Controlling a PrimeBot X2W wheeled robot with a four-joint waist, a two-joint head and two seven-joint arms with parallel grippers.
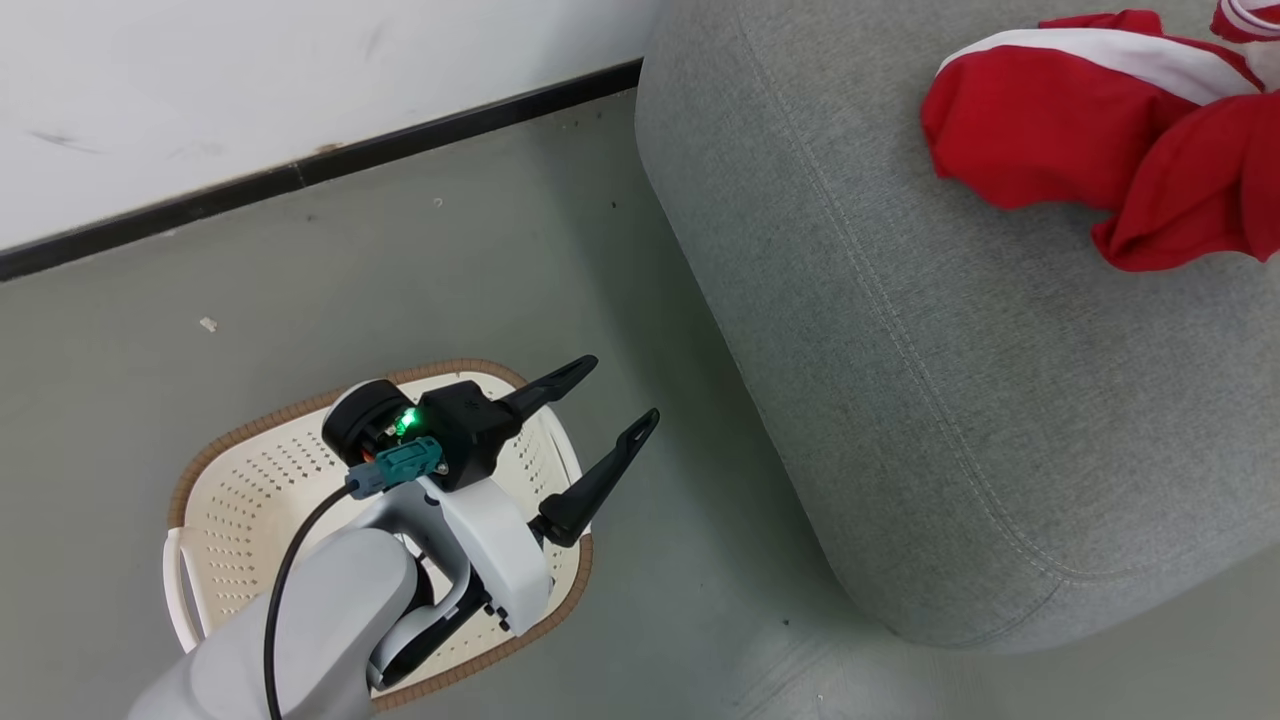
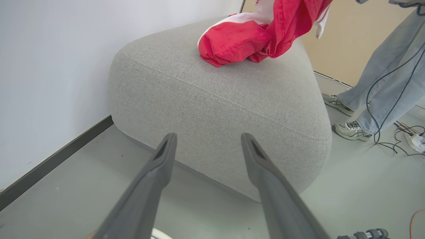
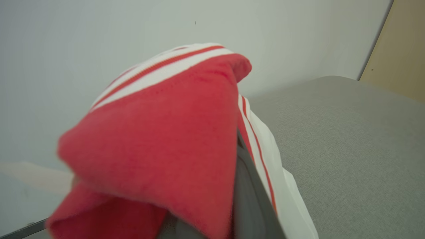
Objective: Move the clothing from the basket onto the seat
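One red and white garment of the clothing (image 1: 1040, 130) lies bunched on the far part of the grey seat (image 1: 950, 380). The same garment (image 2: 292, 20) hangs from above, its lower end reaching the cushion. In the right wrist view this fabric (image 3: 159, 142) drapes over my right gripper, which is shut on it, with one grey finger (image 3: 247, 196) showing. My left gripper (image 1: 620, 392) hovers open over the cream basket (image 1: 250, 430), fingers pointing at the seat (image 2: 215, 99). The arm hides part of the basket; the rest shows bare perforated plastic.
A white wall with a dark baseboard (image 1: 300, 175) runs behind the basket and seat. A person's legs in jeans and sneakers (image 2: 352, 127) stand right of the seat. Cables and a power strip (image 2: 415, 141) lie on the floor there, and a beige panel (image 2: 348, 39) stands behind.
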